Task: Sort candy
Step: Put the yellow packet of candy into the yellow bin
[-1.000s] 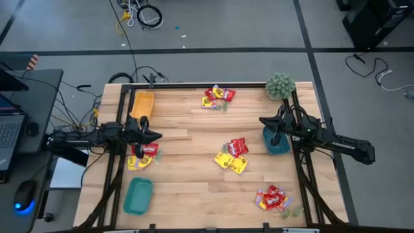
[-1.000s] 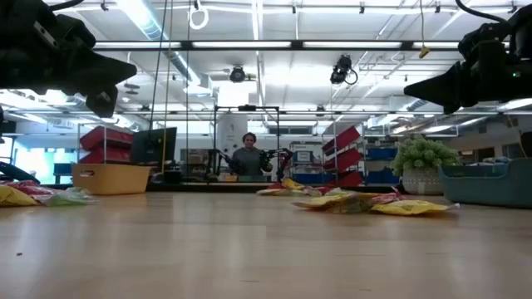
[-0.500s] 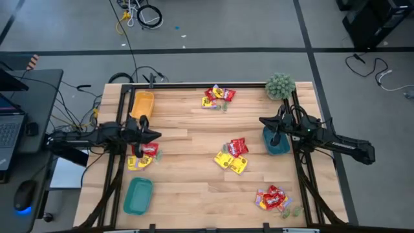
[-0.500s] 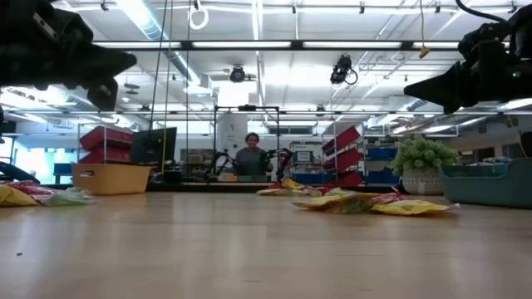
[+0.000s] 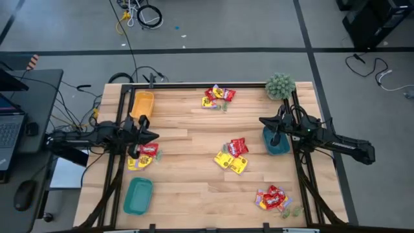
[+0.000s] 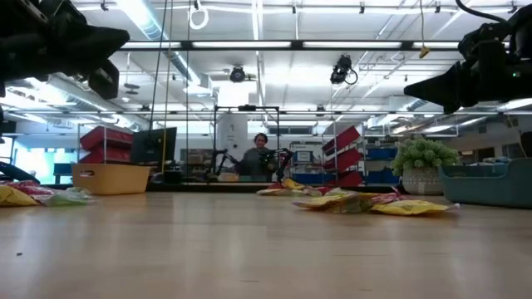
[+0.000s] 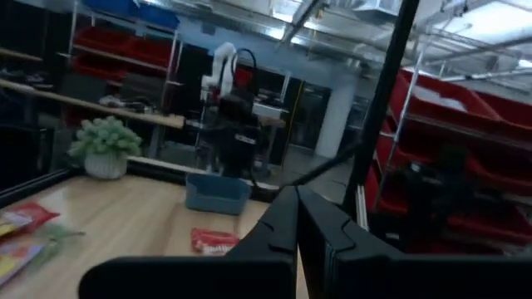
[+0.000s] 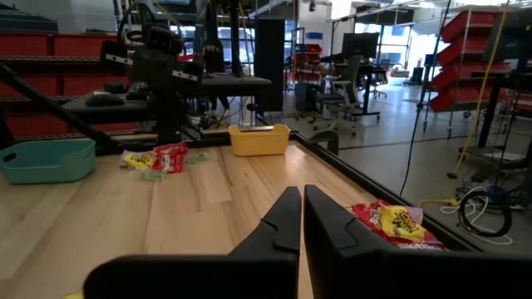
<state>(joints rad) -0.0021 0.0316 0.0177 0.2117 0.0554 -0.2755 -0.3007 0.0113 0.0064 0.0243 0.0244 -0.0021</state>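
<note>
left end effector (image 5: 154,136) drawn back slightly, candy (image 5: 231,156) unmoved, right arm unchanged

Both arms are basically all black, chunky jointed segments tapering toward the ends. The left gripper (image 7: 297,218) and right gripper (image 8: 301,218) each have two flat, dark, wedge-shaped fingers narrowing to blunt tips. Matte finish, no markings I can make out.

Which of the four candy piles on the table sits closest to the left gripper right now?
The pile of red and yellow packets at the table's left edge, right beside the left gripper; the other three piles lie farther off.
</note>
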